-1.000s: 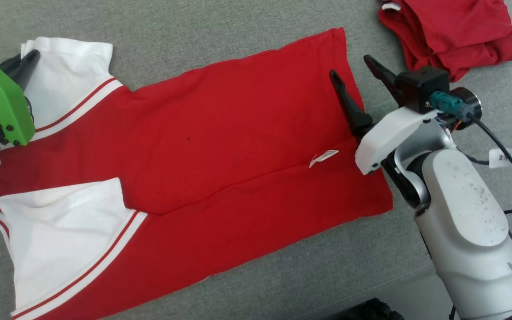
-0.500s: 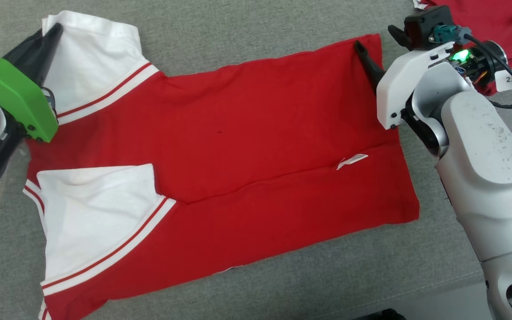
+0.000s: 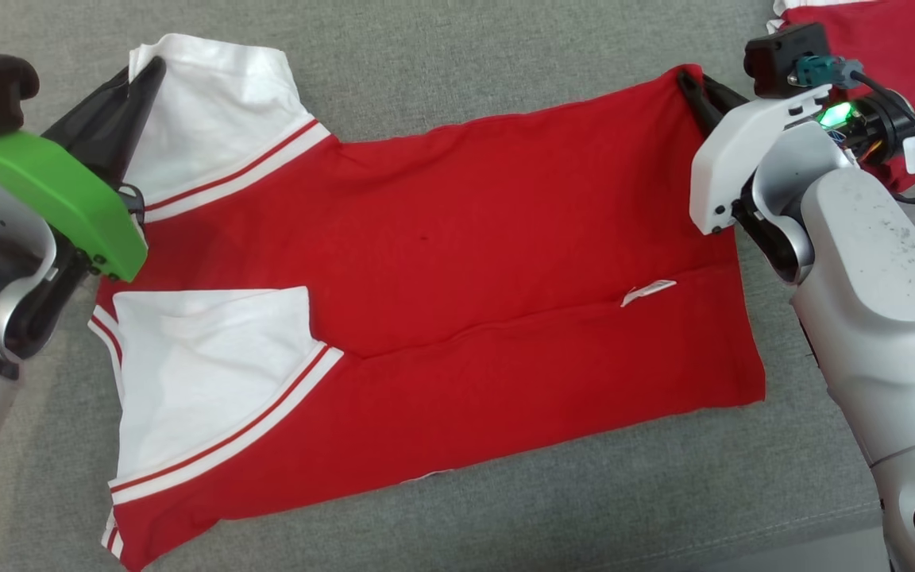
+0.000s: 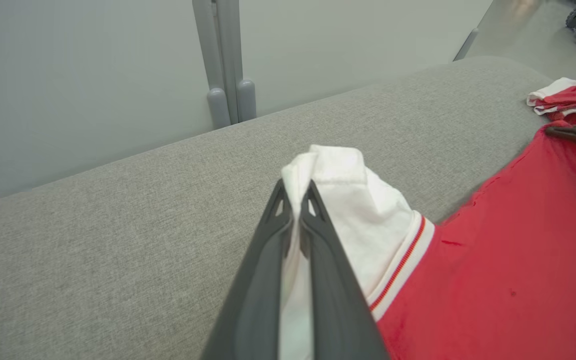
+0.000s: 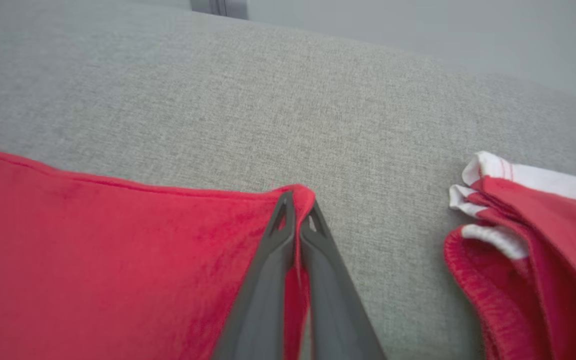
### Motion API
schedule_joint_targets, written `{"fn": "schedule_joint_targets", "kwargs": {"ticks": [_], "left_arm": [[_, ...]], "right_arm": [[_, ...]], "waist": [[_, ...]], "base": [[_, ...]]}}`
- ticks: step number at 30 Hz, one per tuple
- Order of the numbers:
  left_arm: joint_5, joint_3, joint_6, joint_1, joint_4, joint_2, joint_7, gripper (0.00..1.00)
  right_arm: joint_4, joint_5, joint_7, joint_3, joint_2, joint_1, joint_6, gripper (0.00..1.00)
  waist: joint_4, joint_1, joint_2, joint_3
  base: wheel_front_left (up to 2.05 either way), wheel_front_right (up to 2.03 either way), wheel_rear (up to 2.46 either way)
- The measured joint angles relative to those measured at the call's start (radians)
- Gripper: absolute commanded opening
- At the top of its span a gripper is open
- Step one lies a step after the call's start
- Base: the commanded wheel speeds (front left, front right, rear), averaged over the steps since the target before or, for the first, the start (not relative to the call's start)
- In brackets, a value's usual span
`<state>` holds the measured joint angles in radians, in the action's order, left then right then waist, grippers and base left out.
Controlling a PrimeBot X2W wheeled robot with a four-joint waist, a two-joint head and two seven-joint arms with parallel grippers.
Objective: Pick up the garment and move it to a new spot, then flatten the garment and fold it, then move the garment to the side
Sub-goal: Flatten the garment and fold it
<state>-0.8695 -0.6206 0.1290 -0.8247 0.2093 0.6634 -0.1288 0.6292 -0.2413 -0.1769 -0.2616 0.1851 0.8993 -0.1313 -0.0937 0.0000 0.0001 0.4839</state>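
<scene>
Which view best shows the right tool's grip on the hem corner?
Right wrist view: the right tool is shut on the garment's corner, close up. Head view hides it partly behind the wrist; left wrist view shows it distant.

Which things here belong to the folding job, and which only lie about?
In the job:
- red-and-white garment
- left gripper, shut on its white sleeve
- right gripper, shut on its red corner

Lying about:
- heap of red clothes

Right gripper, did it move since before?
Yes. The right gripper went away from the white tag to the far corner of the red shirt and pinched it.
</scene>
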Motion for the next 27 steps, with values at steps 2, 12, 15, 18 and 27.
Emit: {"fn": "schedule_joint_targets", "kwargs": {"ticks": [2, 12, 15, 18, 27], "left_arm": [[-0.007, 0.001, 0.0, 0.02, -0.009, 0.001, 0.018, 0.0], [-0.058, 0.012, -0.05, 0.278, -0.129, 0.037, 0.124, 0.0], [-0.079, 0.016, -0.081, 0.383, -0.178, 0.046, 0.158, 0.0], [-0.099, 0.011, -0.107, 0.474, -0.21, 0.045, 0.186, 0.0], [-0.153, -0.008, -0.136, 0.643, -0.204, -0.002, 0.259, 0.0]], "right_arm": [[0.001, -0.008, 0.034, 0.001, -0.001, -0.004, 0.0, 0.0], [-0.091, -0.059, 0.162, -0.003, 0.015, -0.215, 0.0, 0.0], [-0.15, -0.063, 0.17, 0.015, 0.021, -0.308, 0.0, 0.0], [-0.209, -0.056, 0.167, 0.035, 0.021, -0.388, 0.0, 0.0], [-0.342, -0.02, 0.124, 0.114, -0.014, -0.574, 0.0, 0.0]], "waist": [[0.002, 0.0, 0.0, -0.013], [0.015, 0.0, 0.0, -0.123], [0.021, 0.0, 0.0, -0.167], [0.028, -0.0001, 0.0, -0.208], [0.052, -0.0001, 0.0, -0.299]], "base": [[0.0, 0.0, 0.0], [0.0, 0.0, 0.0], [0.0, 0.0, 0.0], [0.0, 0.0, 0.0], [0.0, 0.0, 0.0]]}}
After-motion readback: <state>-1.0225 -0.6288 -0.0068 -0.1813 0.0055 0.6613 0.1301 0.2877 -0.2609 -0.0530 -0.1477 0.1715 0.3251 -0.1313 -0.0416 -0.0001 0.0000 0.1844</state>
